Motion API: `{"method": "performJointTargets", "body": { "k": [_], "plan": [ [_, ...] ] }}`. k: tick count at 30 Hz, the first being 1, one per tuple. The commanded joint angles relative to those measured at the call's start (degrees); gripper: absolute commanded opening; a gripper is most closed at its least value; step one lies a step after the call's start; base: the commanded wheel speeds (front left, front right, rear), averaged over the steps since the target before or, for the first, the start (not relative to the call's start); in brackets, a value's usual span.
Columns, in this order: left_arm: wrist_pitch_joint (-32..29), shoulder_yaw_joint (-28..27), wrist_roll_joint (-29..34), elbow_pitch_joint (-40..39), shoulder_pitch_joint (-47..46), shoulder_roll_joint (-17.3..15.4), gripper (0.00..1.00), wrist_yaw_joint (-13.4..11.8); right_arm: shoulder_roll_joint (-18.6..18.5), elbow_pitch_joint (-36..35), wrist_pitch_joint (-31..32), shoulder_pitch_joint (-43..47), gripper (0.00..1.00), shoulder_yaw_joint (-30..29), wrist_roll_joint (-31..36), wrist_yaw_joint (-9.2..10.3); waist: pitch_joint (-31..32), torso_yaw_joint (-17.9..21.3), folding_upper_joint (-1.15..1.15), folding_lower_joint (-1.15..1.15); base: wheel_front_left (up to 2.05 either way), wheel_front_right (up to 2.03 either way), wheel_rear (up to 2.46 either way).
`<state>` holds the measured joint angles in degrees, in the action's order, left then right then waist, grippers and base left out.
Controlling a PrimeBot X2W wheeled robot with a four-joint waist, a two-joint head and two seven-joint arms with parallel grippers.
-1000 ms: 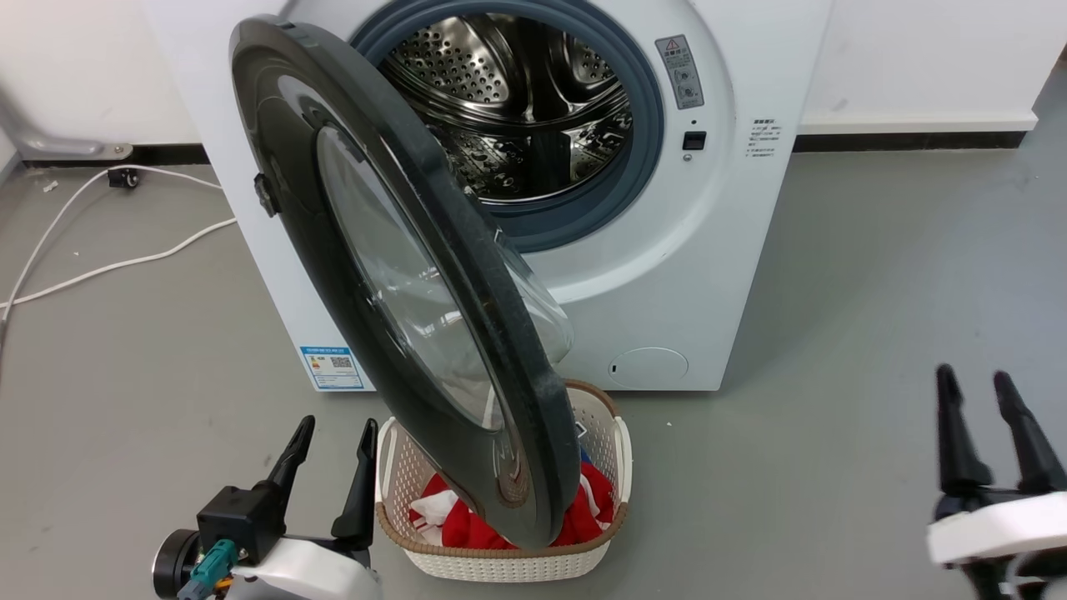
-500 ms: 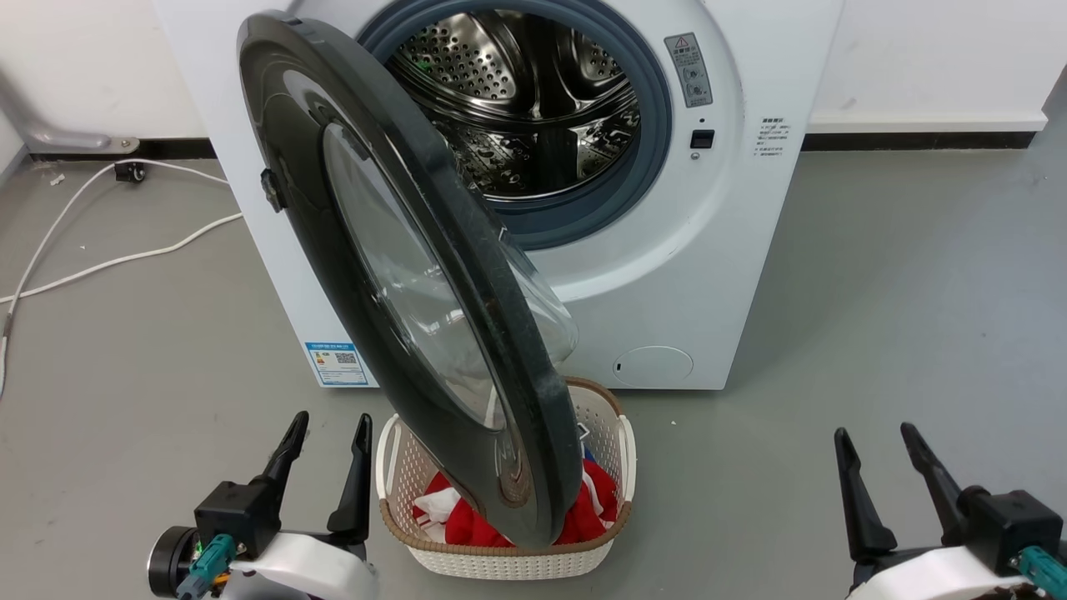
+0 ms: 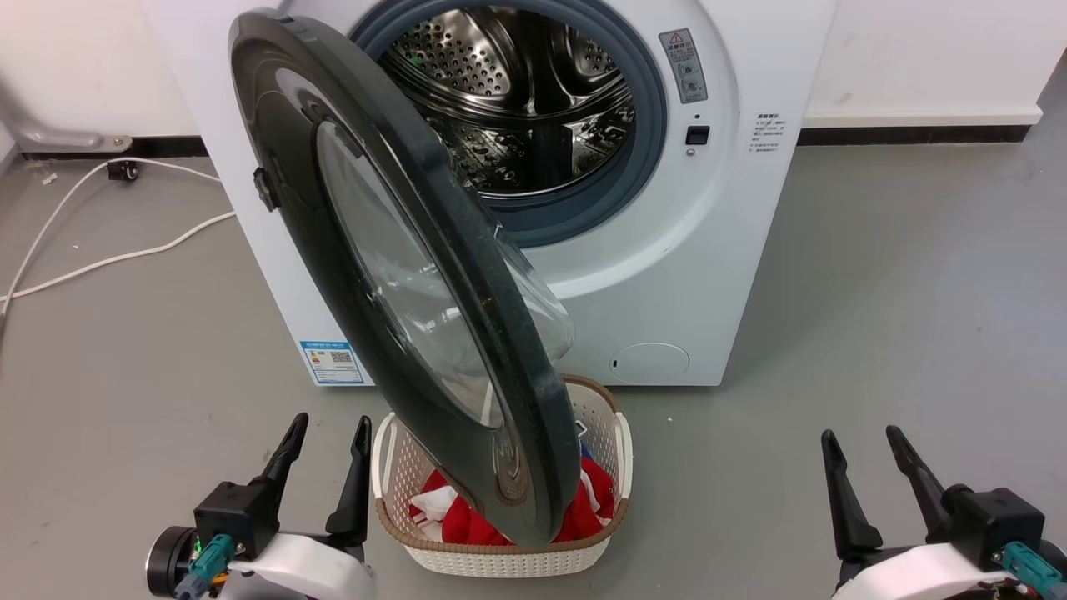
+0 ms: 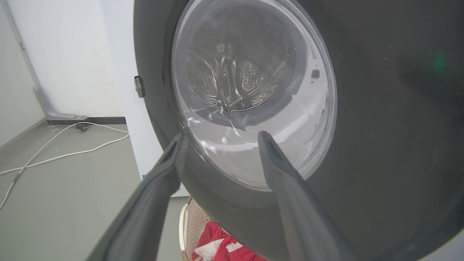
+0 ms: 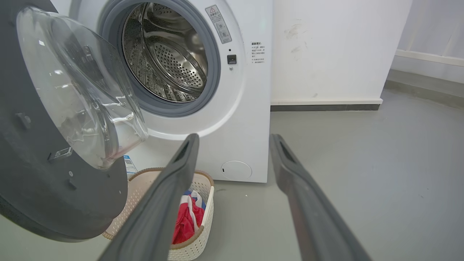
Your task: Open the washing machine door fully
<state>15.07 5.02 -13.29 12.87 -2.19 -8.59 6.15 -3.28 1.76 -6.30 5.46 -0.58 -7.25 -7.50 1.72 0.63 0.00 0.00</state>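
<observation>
Setting: grey smooth floor (image 3: 875, 292), white wall behind.
Machine: white front-loading washing machine (image 3: 725, 250), one, at far centre; perforated steel drum (image 3: 517, 92) exposed.
Task item: round glossy black washing machine door with clear glass bowl centre (image 3: 400, 283), one. It was hinged at far left and stood roughly half open, its free edge nearest the robot and over the basket.
Door plane: ran far-left to near-centre, seen almost edge-on from the head.
Left gripper (image 3: 333, 418): fingers spread, empty; just left of the door's free edge, facing the outer face.
Right gripper (image 3: 859, 432): fingers spread, empty; well apart to the right, facing the inner glass side.
Nearer arm: left. Judged that the door had to swing on leftward.
Basket: white perforated plastic basket with brown rim (image 3: 500, 562), one.
Contents: red and white laundry (image 3: 467, 525); piece count cannot be told.
</observation>
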Motion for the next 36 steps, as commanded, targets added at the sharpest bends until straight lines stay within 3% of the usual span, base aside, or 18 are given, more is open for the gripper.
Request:
{"method": "performJointTargets", "body": {
  "k": [1, 14, 15, 16, 25, 36],
  "plan": [
    [0.1, -0.1, 0.0, 0.1, -0.4, -0.2, 1.00, 0.2, 0.3, 0.2, -0.3, -1.0, 1.00, 0.0, 0.0, 0.01, 0.0, 0.1, 0.00, 0.00, 0.00, 0.00, 0.00],
    [0.1, 0.0, -0.5, 0.8, -0.2, 0.2, 0.99, 0.1, 0.4, 1.2, -0.8, -2.0, 1.00, -0.4, 0.3, 0.01, 0.0, 0.2, 0.00, 0.00, 0.00, 0.00, 0.00],
    [0.1, 0.1, -0.5, 0.9, -0.2, 0.2, 0.38, 0.1, 0.4, 1.3, -0.9, -2.1, 1.00, -0.4, 0.3, 0.01, 0.0, 0.2, 0.00, 0.00, 0.00, 0.00, 0.00],
    [0.1, 0.2, -0.6, 0.9, -0.1, 0.2, 0.00, 0.1, 0.4, 1.3, -0.8, -2.1, 1.00, -0.4, 0.3, 0.01, 0.0, 0.1, 0.00, 0.00, 0.00, 0.00, 0.00],
    [-0.5, -0.8, -1.8, -1.8, -0.8, 0.4, 0.00, -1.3, 0.5, 1.5, -0.6, -1.9, 1.00, -0.6, 0.3, 0.01, 0.1, -0.6, 0.00, 0.00, 0.00, 0.00, 0.00],
    [-0.5, -3.7, -1.2, -19.7, -6.1, -0.8, 0.00, -5.2, 0.5, 1.9, -0.7, -2.5, 1.00, -0.6, -0.7, 0.01, -0.8, -1.6, 0.00, 0.00, 0.00, 0.00, 0.00]
  ]
}}
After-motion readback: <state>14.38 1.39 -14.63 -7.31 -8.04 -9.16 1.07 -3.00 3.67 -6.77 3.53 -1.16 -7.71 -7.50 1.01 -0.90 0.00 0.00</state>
